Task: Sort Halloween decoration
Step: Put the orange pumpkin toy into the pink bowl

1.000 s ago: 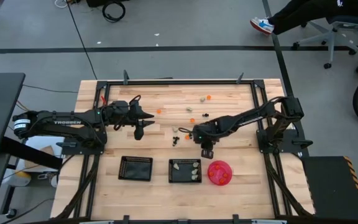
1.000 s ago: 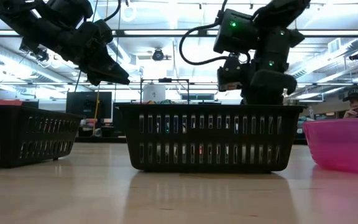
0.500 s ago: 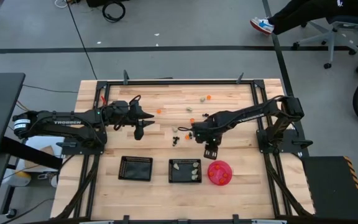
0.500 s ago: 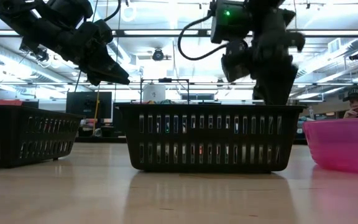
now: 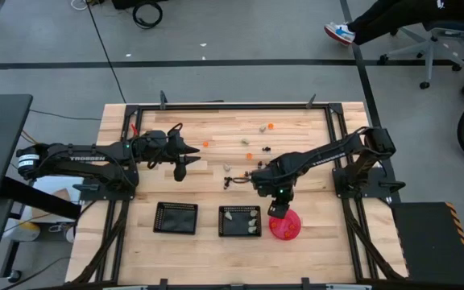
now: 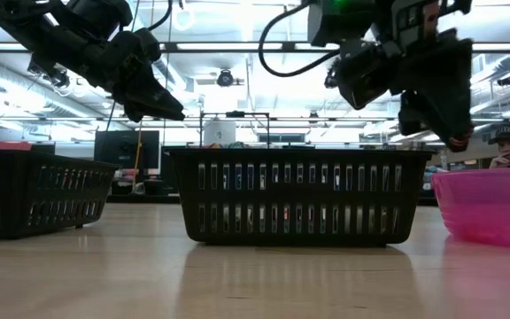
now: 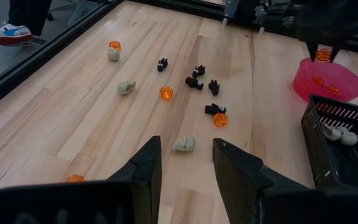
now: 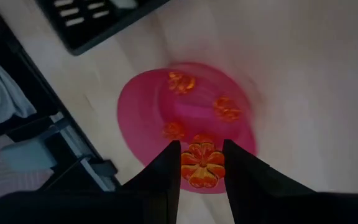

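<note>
Orange trinket carried over the pink bowl; loose trinkets spread mid-desk.

The right hand [image 8: 202, 163] is closed on a small orange pumpkin [image 8: 202, 164], pinched across its ribbed sides, and is held above the pink bowl [image 5: 288, 232] near the desk's [image 5: 192, 246] front edge, toward the right corner; three more orange pieces are seen inside. The left hand [image 7: 186, 163] is held part open and empty over the left half of the desk. The remaining trinkets [image 7: 190, 144], orange, black and cream, lie scattered mid-desk toward the back edge; cream ones sit in the middle tray [image 5: 239, 221]. Judged light, rigid, smooth plastic, likely to roll or squirt from the fingers; a centred pinch across the widest part is best, with the drop kept low over the bowl.
</note>
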You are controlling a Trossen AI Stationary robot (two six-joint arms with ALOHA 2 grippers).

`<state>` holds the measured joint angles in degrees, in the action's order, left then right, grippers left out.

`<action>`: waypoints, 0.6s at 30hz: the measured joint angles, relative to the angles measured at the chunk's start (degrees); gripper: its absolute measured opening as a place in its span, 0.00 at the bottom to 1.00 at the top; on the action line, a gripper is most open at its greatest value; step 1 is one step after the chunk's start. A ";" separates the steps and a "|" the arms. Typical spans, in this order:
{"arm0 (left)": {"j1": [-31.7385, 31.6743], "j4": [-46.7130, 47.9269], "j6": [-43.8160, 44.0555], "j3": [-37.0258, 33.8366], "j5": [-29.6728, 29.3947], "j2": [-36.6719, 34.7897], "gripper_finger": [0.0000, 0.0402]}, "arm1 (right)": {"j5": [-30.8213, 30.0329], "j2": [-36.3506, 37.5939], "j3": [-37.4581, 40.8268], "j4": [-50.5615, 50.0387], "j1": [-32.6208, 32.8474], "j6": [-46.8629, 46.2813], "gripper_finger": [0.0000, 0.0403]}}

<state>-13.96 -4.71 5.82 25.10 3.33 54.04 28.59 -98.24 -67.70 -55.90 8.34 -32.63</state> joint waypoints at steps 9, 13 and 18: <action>0.00 0.02 0.00 0.02 0.00 0.02 0.29 | -3.21 0.00 0.00 3.89 6.90 -7.20 0.26; 0.01 0.03 0.00 0.02 -0.01 0.02 0.29 | -5.38 0.00 0.00 4.03 8.93 -9.57 0.28; 0.00 0.04 0.00 0.00 0.00 0.02 0.29 | -8.36 -0.02 1.21 6.85 9.98 -11.52 0.30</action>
<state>-13.96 -4.67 5.82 25.10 3.33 54.06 20.23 -98.26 -66.49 -49.06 18.32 -44.14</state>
